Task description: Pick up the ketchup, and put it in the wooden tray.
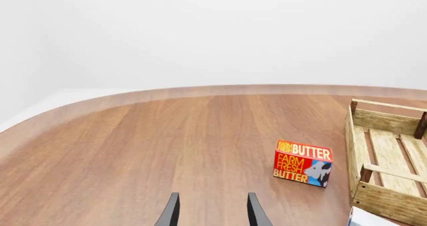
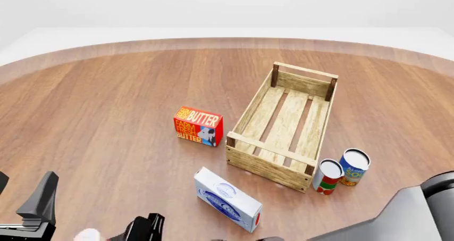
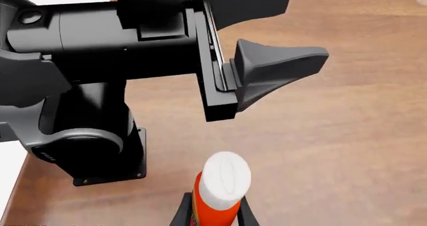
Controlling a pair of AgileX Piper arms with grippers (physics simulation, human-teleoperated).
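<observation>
Right jaws clamped tight on the ketchup (image 3: 218, 193) — white cap poking out past the fingertips; left jaws open, holding nothing.

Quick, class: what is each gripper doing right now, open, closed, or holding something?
Left gripper: open, holding nothing.
Right gripper: closed on the ketchup.

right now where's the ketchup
In the right wrist view the ketchup sits between the right claw fingers, near the left arm's base; the front view barely shows it.
</observation>
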